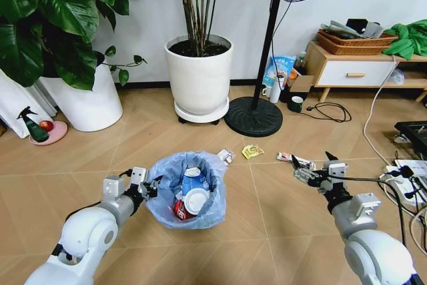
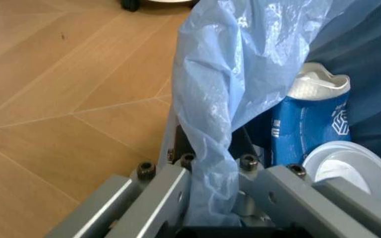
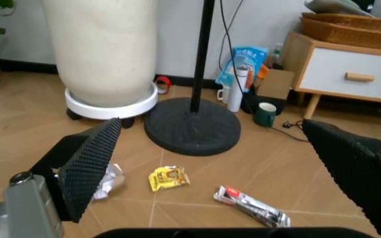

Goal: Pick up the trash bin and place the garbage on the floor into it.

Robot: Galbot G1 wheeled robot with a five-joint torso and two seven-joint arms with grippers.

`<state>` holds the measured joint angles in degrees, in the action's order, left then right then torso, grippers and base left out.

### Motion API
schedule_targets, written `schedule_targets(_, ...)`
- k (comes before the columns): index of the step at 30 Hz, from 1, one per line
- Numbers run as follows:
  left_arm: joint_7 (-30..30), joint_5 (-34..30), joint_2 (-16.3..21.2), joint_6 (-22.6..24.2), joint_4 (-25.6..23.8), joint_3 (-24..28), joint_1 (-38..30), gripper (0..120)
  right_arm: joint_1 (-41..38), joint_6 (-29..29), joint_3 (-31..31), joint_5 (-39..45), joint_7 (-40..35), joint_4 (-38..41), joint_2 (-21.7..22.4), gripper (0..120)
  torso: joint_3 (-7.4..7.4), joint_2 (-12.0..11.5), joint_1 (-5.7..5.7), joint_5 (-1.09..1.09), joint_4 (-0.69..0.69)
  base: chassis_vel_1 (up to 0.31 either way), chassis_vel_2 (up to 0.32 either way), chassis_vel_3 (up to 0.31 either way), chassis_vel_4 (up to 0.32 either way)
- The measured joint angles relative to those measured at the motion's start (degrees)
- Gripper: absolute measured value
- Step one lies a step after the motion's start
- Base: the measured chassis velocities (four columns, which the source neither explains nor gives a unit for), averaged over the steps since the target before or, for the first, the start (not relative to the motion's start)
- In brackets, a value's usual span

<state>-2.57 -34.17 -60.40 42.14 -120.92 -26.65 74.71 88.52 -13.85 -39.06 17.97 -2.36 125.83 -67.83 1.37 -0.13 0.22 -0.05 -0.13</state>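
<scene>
The trash bin [image 1: 188, 191] stands upright on the floor [image 1: 267, 218], mouth upward, lined with a crinkled light-blue bag [image 2: 223, 99]. Inside are a blue-white carton [image 2: 309, 124] standing on end, a white disc [image 2: 349, 163] and a red wrapper [image 1: 179, 210]. The left pincer [image 1: 150, 188] is clenched on the bag at the bin's rim. The right pincer [image 1: 303, 168] hangs released above the floor. On the floor lie a paper ball [image 3: 107, 181], a yellow wrapper [image 3: 168, 177] and a long thin wrapper [image 3: 251, 207], lying slantwise.
</scene>
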Motion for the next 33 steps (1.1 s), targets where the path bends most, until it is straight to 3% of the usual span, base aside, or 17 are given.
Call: schedule_targets(33,0.48,0.65,-0.05,-0.33,-0.79,-0.02,1.19,0,-2.9,-0.95,2.73,2.65,0.07,-3.03,0.87,100,0.0,-0.01,0.01,0.0,0.0,-0.036,-0.038,0.03,0.031)
